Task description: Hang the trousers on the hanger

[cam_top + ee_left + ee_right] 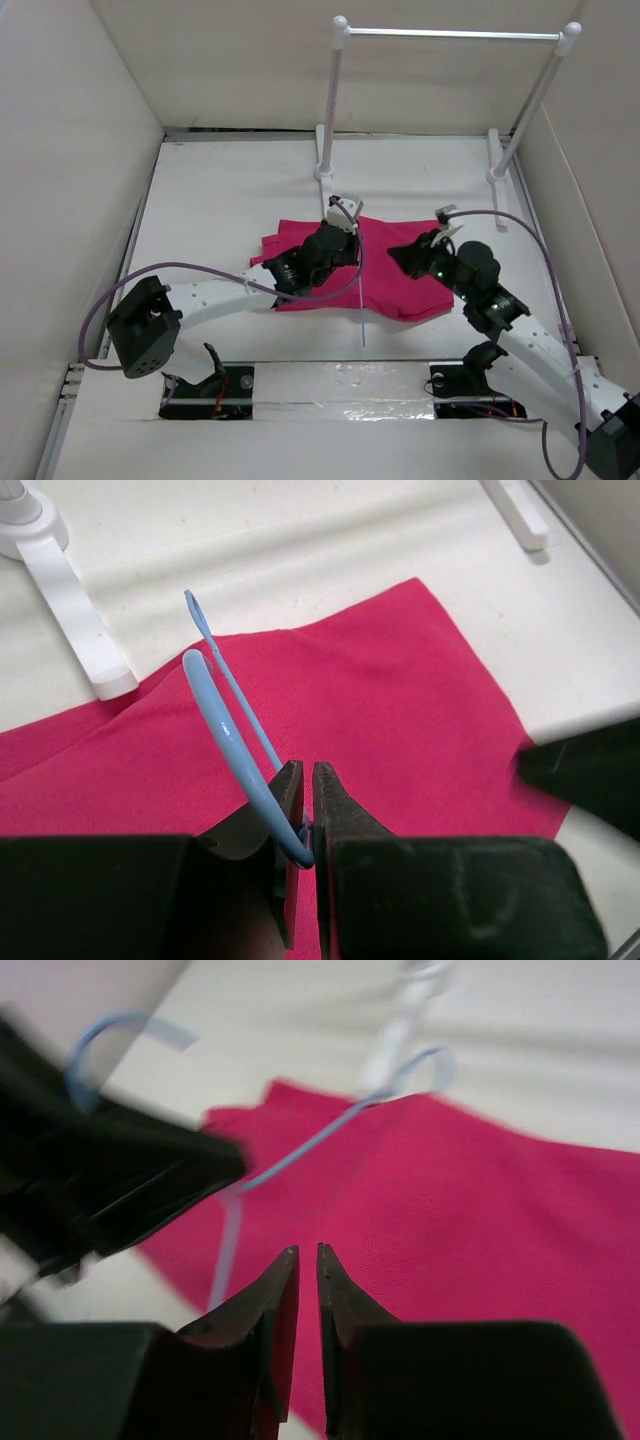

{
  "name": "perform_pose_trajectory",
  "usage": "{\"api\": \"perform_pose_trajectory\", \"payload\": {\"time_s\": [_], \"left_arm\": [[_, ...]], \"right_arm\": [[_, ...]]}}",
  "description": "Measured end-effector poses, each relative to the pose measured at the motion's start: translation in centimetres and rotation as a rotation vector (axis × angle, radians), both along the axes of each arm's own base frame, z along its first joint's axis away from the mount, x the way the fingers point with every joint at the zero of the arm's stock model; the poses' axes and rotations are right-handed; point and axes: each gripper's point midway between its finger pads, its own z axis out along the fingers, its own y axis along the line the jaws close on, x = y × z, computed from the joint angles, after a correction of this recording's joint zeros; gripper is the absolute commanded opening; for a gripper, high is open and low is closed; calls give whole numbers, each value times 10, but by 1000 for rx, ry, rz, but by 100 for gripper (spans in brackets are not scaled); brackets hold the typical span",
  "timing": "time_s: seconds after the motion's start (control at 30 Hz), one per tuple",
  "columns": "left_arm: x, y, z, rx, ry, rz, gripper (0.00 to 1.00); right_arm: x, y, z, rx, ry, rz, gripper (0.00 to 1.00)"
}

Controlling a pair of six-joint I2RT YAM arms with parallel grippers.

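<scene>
The trousers (400, 270) lie on the table (220, 200) before the rack (450, 35), the hanger (225, 730) held above them by the left gripper.

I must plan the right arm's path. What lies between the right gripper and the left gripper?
In the top view, a stretch of the trousers lies between the right gripper and the left gripper, which holds the hanger.

Looks like a robotics lab test cell rather than a home. Boxed in on three sides by plain white panels (80, 100) around a white table (220, 190). Fitted with two robot arms, the left arm (215, 295) and the right arm (545, 350), bolted at the near edge, with purple cables (180, 264) looping off them and shiny tape (340, 385) between their mounts. Furnished with a small white-poled rack (450, 35), the trousers (400, 270) and the hanger (232, 742) as props.
</scene>
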Motion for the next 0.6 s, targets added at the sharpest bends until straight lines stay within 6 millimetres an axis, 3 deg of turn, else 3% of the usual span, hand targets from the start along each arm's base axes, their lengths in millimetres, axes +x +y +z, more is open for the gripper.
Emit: {"api": "perform_pose_trajectory", "payload": {"time_s": [0.07, 0.1, 0.13, 0.27, 0.47, 0.57, 0.6], "left_arm": [[-1, 0, 8, -18, -1, 1, 0], [-2, 0, 10, -25, 1, 1, 0], [-2, 1, 13, -32, 2, 2, 0], [-4, 2, 23, -52, 0, -1, 0], [-8, 5, 28, -62, 3, -8, 0], [-9, 7, 31, -64, 2, -8, 0], [-9, 8, 31, -62, 3, -8, 0]], "right_arm": [[-19, 35, -2, 28, 22, 116, 31], [-26, 48, -5, 31, 40, 155, 47], [-32, 58, -11, 29, 65, 181, 52], [-46, 84, -28, 19, 123, 237, 55], [-49, 101, -30, 65, 142, 248, 34], [-51, 107, -35, 83, 158, 258, 18], [-52, 109, -37, 89, 164, 258, 8]]}}
